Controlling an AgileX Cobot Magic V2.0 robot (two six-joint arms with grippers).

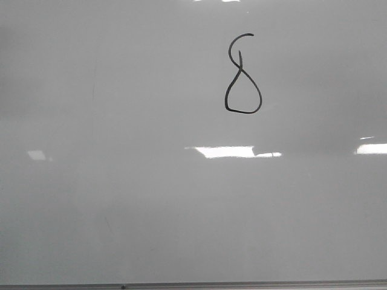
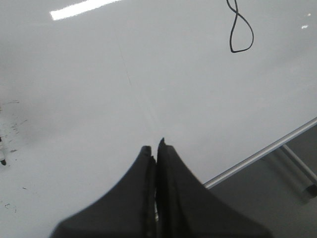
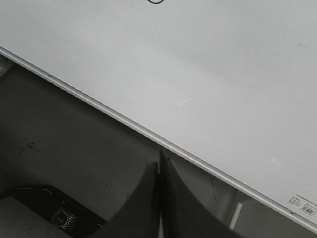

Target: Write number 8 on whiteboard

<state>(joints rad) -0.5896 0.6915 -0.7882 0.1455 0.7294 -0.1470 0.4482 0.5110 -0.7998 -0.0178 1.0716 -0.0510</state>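
Note:
The number 8 (image 1: 243, 77) is drawn in thin black line on the whiteboard (image 1: 121, 199), right of centre and toward the far side. Its lower loop is a wide teardrop; its upper loop is narrow and open. It shows in the left wrist view (image 2: 241, 29) and its lowest bit in the right wrist view (image 3: 155, 1). My left gripper (image 2: 154, 147) is shut and empty over the board (image 2: 99, 99), well short of the figure. My right gripper (image 3: 159, 163) is shut and empty, off the board's near edge (image 3: 148, 136). Neither gripper shows in the front view.
The board's thin grey frame edge (image 1: 193, 285) runs along the near side, also in the left wrist view (image 2: 262, 153). Black ink specks (image 2: 10, 124) mark the board at one side. A dark device with a round knob (image 3: 62, 217) lies below the right gripper.

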